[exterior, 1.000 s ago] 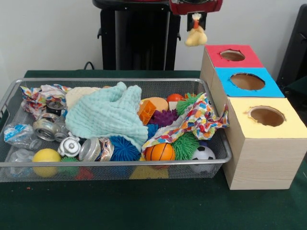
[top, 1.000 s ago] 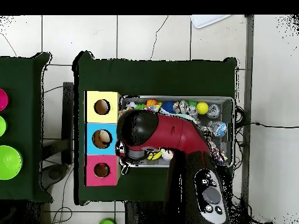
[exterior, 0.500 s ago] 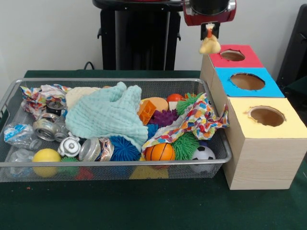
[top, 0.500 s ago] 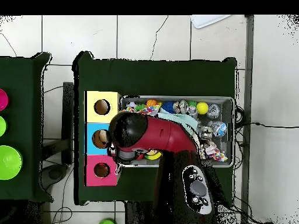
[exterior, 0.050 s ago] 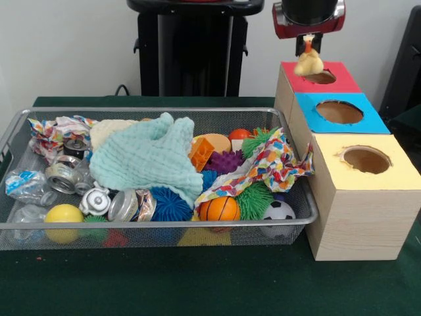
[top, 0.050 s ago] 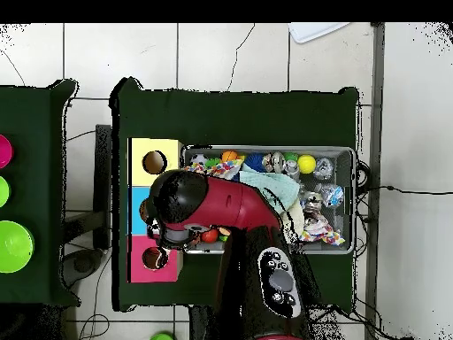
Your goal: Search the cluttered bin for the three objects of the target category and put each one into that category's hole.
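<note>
Green cloth covered the surface, where a wire bin [exterior, 0.050 s ago: 299, 197] full of clutter stood beside a wooden box with three holes. The claw [exterior, 0.050 s ago: 308, 45] was closed on a small yellow toy [exterior, 0.050 s ago: 308, 63], which hung directly below it, just over the near-left rim of the red hole [exterior, 0.050 s ago: 320, 76]. I judge that a small shift toward the hole's centre was needed before release.

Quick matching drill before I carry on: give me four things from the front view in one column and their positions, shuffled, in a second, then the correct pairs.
Things:
1. pale yellow toy
2. soccer ball
3. yellow ball
4. mint cloth

Positions:
A. bin's front corner farthest from the boxes
B. hanging from the gripper over the red box's hole
C. draped over the clutter mid-bin
D. bin's front corner beside the yellow box

Pairs: 1-B, 2-D, 3-A, 4-C
</note>
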Available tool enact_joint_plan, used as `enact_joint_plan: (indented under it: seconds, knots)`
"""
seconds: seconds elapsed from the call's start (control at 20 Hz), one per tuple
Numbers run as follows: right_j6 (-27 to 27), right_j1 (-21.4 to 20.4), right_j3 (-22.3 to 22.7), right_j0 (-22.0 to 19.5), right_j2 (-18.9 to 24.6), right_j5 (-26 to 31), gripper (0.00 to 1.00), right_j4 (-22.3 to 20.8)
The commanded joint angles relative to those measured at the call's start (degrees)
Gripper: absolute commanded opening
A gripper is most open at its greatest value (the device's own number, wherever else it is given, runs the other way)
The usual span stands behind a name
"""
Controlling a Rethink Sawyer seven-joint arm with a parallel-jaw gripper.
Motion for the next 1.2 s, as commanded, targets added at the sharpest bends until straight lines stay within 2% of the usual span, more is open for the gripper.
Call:
enact_joint_plan:
  seconds: [0.05,0.2,0.35,0.5,0.85,1.2]
  knots:
    - [13.17,1.14,6.58,1.03,0.79,-5.44,0.0,3.95]
    - [13.72,3.34,5.69,2.04,0.47,-6.11,0.0,3.67]
    - [13.06,2.85,6.91,2.03,-0.46,-5.72,0.0,3.07]
    - [13.11,4.53,6.95,2.25,-0.75,-7.49,0.0,2.62]
    - [11.86,8.23,5.07,2.71,-2.46,-6.51,0.0,-1.17]
    - [10.89,10.4,4.44,2.35,-2.1,-5.4,0.0,0.5]
